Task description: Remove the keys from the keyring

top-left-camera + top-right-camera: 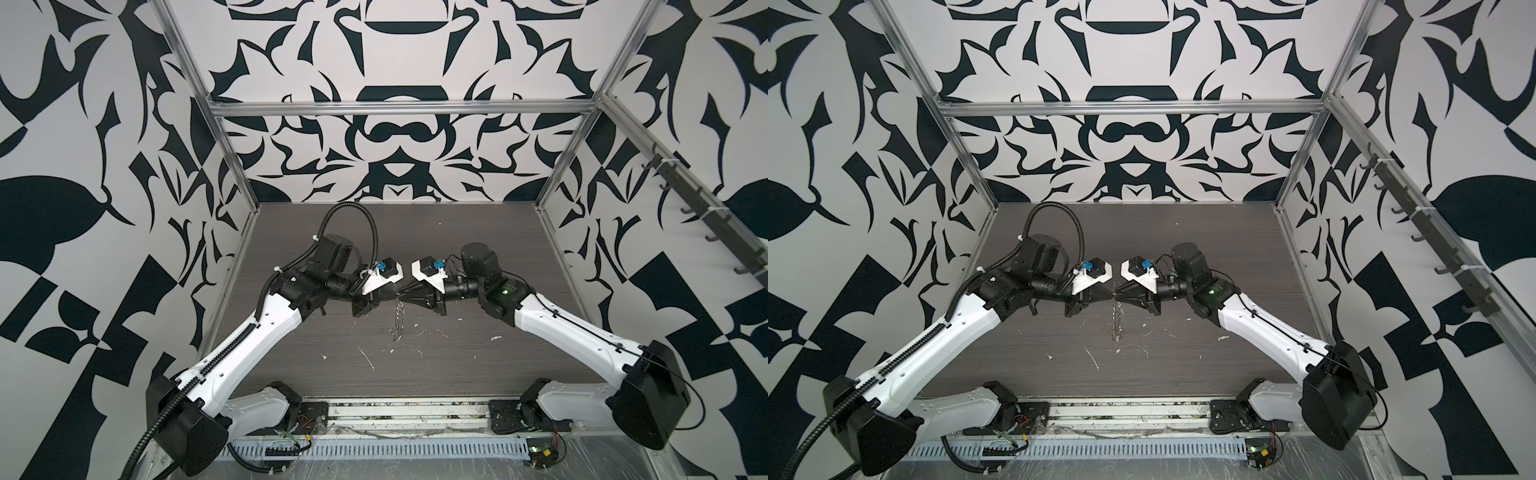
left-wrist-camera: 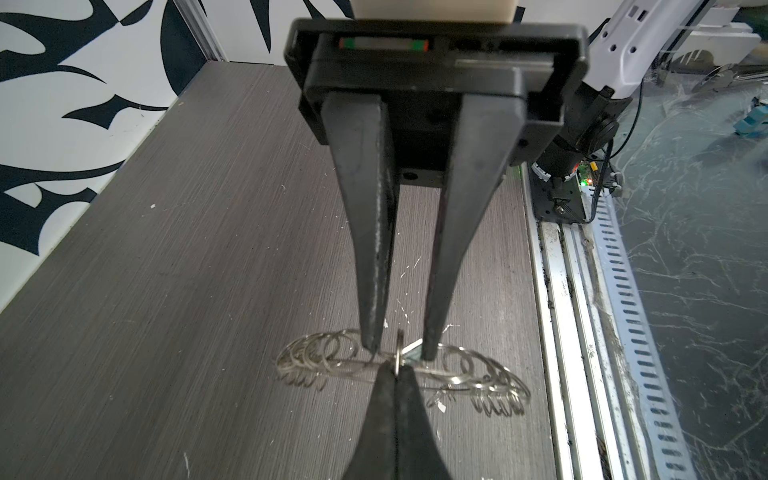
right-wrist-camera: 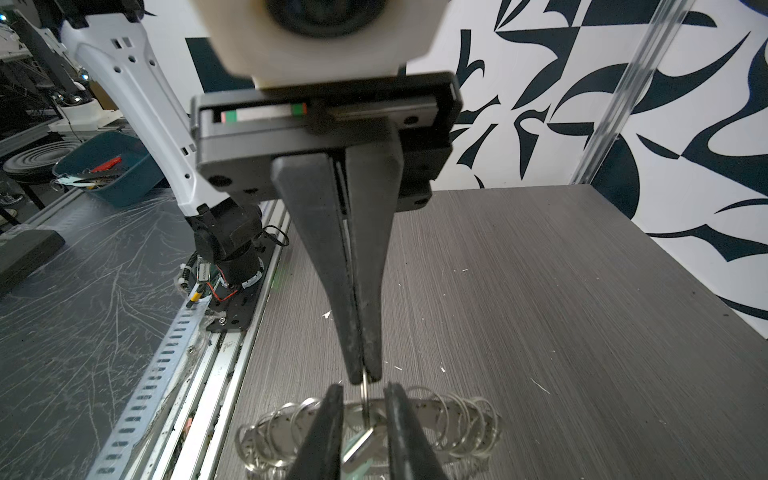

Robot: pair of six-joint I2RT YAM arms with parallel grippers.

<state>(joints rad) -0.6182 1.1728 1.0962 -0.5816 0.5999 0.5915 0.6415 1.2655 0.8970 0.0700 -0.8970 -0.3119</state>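
Edge-on in both top views, the keyring point(image 1: 399, 316) point(image 1: 1116, 320) hangs over the table's middle, its lowest rim well clear of the surface. My left gripper point(image 1: 393, 291) point(image 2: 397, 368) is shut on a small split ring point(image 3: 365, 384) at its top. The wrist views show the flat grey disc point(image 3: 424, 405) point(image 2: 453, 376) fringed with several split rings. My right gripper point(image 1: 403, 294) point(image 3: 363, 395) meets the left tip to tip. Its fingers point(image 3: 328, 419) stand a little apart on either side of that ring. I cannot tell if they touch it.
White scraps point(image 1: 368, 359) dot the dark wood-grain table point(image 1: 478, 249). Patterned walls and aluminium posts point(image 1: 232, 158) close in three sides. A metal rail point(image 1: 407, 415) runs along the front between the arm bases. A teal bin point(image 3: 112, 166) sits outside the workspace.
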